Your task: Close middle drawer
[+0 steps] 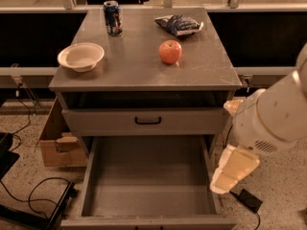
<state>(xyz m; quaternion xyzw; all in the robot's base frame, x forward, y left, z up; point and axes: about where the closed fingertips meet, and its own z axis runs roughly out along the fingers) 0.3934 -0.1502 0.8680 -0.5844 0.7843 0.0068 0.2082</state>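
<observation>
The middle drawer (148, 181) is pulled far out of the grey cabinet, and its plain grey tray is empty. Its front (148, 222) lies along the bottom edge of the view, with the handle out of sight. Above it, a shorter drawer front (144, 121) with a small black bar handle is nearly in, with a dark gap over it. My gripper (229, 176), pale and cream-coloured, hangs from the white arm (271, 116) just outside the open drawer's right wall, near its front corner.
On the cabinet top (134, 68) stand a white bowl (80, 56), a blue soda can (113, 17), a red apple (170, 51) and a chip bag (178, 25). A cardboard box (55, 145) sits on the floor at left, with cables (33, 195) nearby. A black power brick (249, 200) lies at right.
</observation>
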